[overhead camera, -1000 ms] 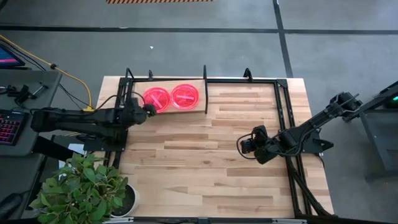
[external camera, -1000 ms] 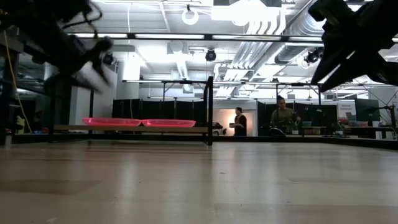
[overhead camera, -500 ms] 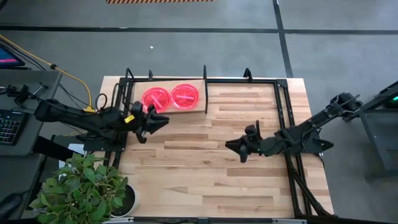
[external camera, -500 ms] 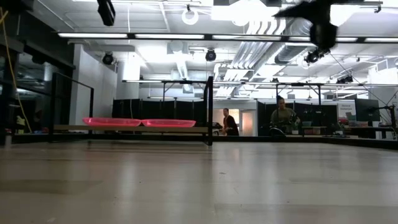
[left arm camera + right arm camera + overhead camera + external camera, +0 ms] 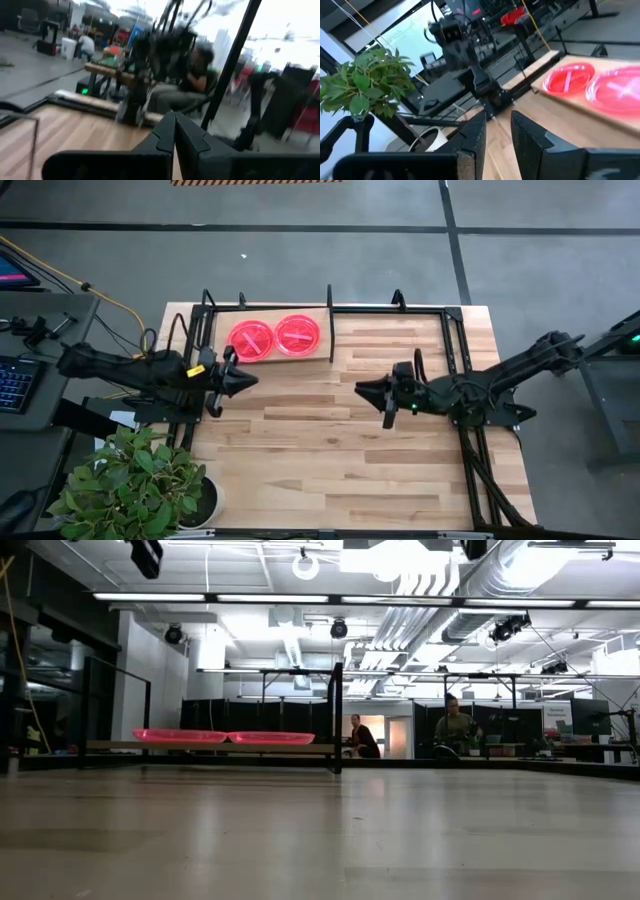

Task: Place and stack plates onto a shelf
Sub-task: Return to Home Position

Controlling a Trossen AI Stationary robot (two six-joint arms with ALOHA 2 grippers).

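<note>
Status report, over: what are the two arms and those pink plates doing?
Left gripper shut, empty, just off the shelf. Right gripper slightly open, empty, above the table. Plates side by side on the shelf. No obstruction seen.

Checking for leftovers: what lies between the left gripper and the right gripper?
Only bare tabletop between the left gripper and the right gripper, as the high view shows; the plates sit off that line, on the shelf.

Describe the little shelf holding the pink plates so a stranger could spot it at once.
Seen from above, find the big butcher-block tabletop and look to its top-left corner. There a flat rectangular light-wood shelf sits inside a black metal tube frame. What marks it out is the round translucent pink plastic plates lying on it side by side.
</note>
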